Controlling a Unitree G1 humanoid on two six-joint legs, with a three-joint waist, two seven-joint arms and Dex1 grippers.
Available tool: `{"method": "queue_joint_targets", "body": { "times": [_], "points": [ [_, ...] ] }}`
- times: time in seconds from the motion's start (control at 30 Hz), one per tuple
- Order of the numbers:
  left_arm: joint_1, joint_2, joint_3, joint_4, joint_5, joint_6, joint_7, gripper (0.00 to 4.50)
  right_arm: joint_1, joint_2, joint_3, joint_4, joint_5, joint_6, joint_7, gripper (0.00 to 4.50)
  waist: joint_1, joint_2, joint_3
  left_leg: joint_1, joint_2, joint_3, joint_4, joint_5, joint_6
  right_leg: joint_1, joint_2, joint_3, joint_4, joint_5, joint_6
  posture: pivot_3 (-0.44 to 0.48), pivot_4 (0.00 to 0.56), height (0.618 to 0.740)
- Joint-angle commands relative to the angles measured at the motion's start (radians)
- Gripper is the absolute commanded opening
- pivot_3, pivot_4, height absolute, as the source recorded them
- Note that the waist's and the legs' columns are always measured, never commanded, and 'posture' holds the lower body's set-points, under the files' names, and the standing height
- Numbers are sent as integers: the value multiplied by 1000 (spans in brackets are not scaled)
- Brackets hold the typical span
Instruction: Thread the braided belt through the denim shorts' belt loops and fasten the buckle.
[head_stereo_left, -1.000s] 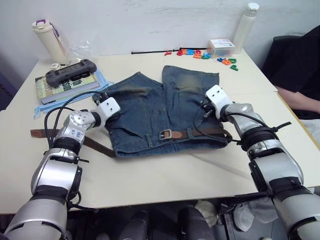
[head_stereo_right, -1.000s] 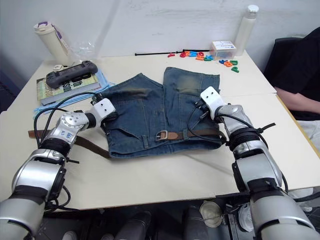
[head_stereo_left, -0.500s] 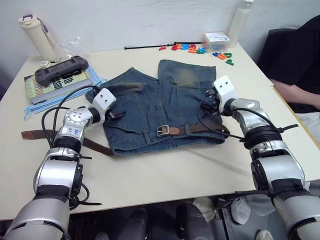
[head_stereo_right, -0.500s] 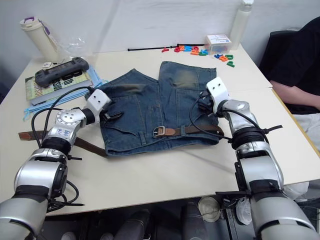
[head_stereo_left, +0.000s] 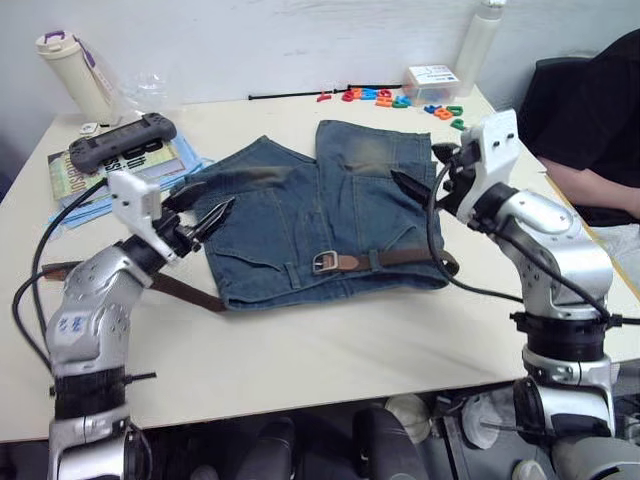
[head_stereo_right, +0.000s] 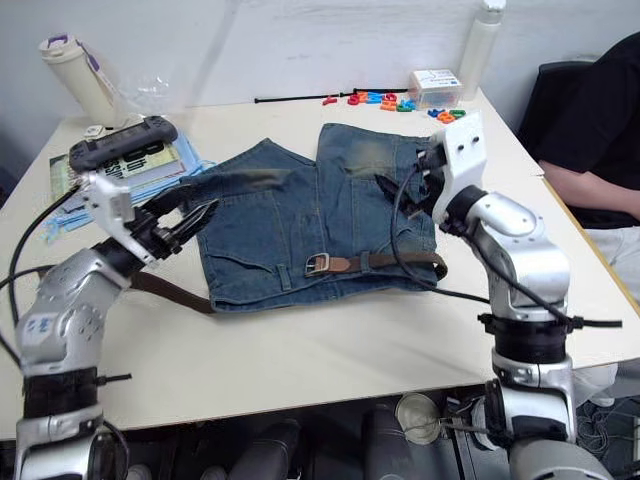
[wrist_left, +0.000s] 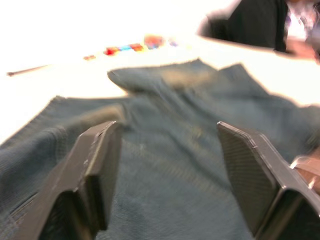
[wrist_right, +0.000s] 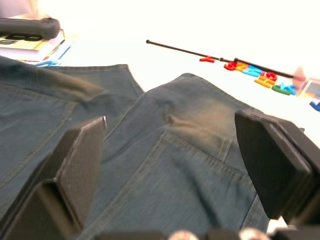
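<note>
The denim shorts (head_stereo_left: 320, 205) lie flat in the middle of the table, waistband toward me. The braided belt (head_stereo_left: 395, 257) runs along the waistband, and its silver buckle (head_stereo_left: 325, 262) rests near the middle. The belt's other end (head_stereo_left: 190, 290) trails off the shorts to the left. A belt loop (head_stereo_left: 292, 273) stands on the waistband left of the buckle. My left gripper (head_stereo_left: 215, 195) hovers open above the shorts' left edge, holding nothing. Raised over the right leg, my right gripper (head_stereo_left: 413, 162) is also open and empty. Both wrist views show denim between wide-spread fingers (wrist_left: 100, 160) (wrist_right: 82, 160).
A game controller (head_stereo_left: 120, 140) lies on books (head_stereo_left: 95, 170) at the back left, near a tumbler (head_stereo_left: 68, 72). Coloured letters (head_stereo_left: 385, 97), a clear box (head_stereo_left: 432, 78), a white bottle (head_stereo_left: 480, 45) and a black rod (head_stereo_left: 290, 95) line the far edge. A person in black (head_stereo_left: 590, 110) sits at the right.
Both grippers went from shut to open and lifted off the shorts. The left arm pulled back to the left; the right arm rose. The shorts and belt stayed put.
</note>
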Motion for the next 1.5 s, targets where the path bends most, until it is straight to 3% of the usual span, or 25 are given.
{"method": "queue_joint_targets", "body": {
  "times": [0.03, 0.23, 0.47, 0.5, 0.53, 0.6, 0.73, 0.97, 1.17, 1.2, 1.23, 1.27, 1.3, 1.33, 1.4, 1.5],
  "points": [
    [235, -83, 194, -285, -48, 95, 239, 3361, 169, 28, -53, -204, -4, 66, -119, 4412, 5, 0, 0, 0, 0, 0, 0, 0, 0, 0, 0, 0, 0, 0, 0, 0, 150, 657],
    [331, -140, 316, -292, -89, 139, 374, 3361, 269, 74, -63, -282, 2, 100, -207, 4412, 23, 0, 0, 1, 0, 1, 1, 0, 0, 1, 0, 1, 0, 0, 0, 0, 150, 657],
    [343, -145, 319, -274, -94, 139, 390, 3361, 299, 69, -2, -290, -2, 92, -191, 4412, 16, -3, 1, 0, -2, -1, -1, -2, 3, 5, -2, -2, 0, -1, 0, 0, 150, 657],
    [341, -146, 316, -276, -97, 140, 393, 3361, 295, 69, 3, -289, 2, 90, -186, 4412, 1, 0, 2, -5, -12, -6, 3, -2, 14, 16, -37, -30, 11, -16, 4, 0, 150, 655],
    [341, -146, 315, -279, -103, 142, 396, 3361, 294, 68, 8, -290, 4, 91, -184, 4412, 4, 1, 2, -11, -26, -13, 6, 6, 21, 18, -54, -55, 27, -30, 5, 0, 150, 655],
    [350, -151, 312, -285, -110, 154, 408, 3361, 297, 66, 8, -294, 11, 91, -179, 4412, 27, 0, 2, -10, -30, -21, 6, 10, 14, 16, -38, -30, 21, -30, 6, 0, 150, 655],
    [363, -182, 340, -303, -168, 230, 478, 3361, 315, 67, 8, -297, 18, 79, -173, 4412, 48, 0, 2, -9, -29, -24, 0, 11, 9, 20, -36, -4, 17, -30, 8, 0, 150, 655],
    [284, -185, 451, -247, -401, 429, 651, 3361, 320, 66, 33, -290, 16, 47, -147, 4412, 43, -1, 3, -9, -27, -24, -2, 11, 7, 23, -35, 0, 12, -35, 27, 0, 150, 655],
    [193, -166, 518, -169, -515, 500, 809, 3361, 317, 59, 51, -285, 20, 25, -118, 4412, 9, -1, 4, -8, -48, -58, -1, 12, 19, 48, -67, -39, 12, -47, 34, 0, 150, 655],
    [180, -162, 522, -154, -527, 509, 826, 3361, 316, 64, 51, -284, 26, 29, -116, 4412, -3, -1, 2, -10, -49, -58, 0, 13, 20, 53, -77, -48, 12, -50, 37, 0, 150, 655],
    [168, -155, 518, -144, -528, 513, 838, 3361, 318, 63, 56, -287, 26, 23, -111, 4412, -3, 0, 3, -19, -41, -39, 6, 16, 24, 56, -94, -64, 18, -55, 39, 0, 150, 655],
    [147, -157, 517, -130, -542, 524, 864, 3361, 320, 63, 59, -293, 28, 19, -107, 4412, -4, 2, 3, -20, -41, -37, 6, 16, 25, 55, -95, -66, 20, -57, 41, 0, 150, 655],
    [128, -155, 513, -113, -551, 536, 883, 3361, 322, 66, 61, -300, 31, 16, -104, 4412, 15, 0, 3, -21, -56, -55, 1, 23, 22, 55, -80, -63, 24, -59, 35, 0, 150, 655],
    [102, -158, 515, -87, -570, 546, 913, 3361, 327, 71, 60, -314, 40, 15, -100, 4412, 23, -1, 3, -19, -61, -60, 0, 25, 19, 39, -52, -5, 26, -55, 22, 0, 150, 655],
    [63, -155, 509, -37, -607, 592, 959, 3361, 332, 75, 64, -334, 50, 14, -98, 4412, 45, -3, 3, -20, -61, -60, -1, 25, 17, 39, -52, 10, 27, -55, 25, 0, 150, 655],
    [39, -191, 532, -24, -757, 631, 1016, 3361, 332, 73, 70, -347, 46, 14, -108, 4412, 56, -3, 3, -20, -60, -61, -2, 24, 15, 38, -51, 15, 27, -57, 29, 0, 150, 655]
  ]
}}
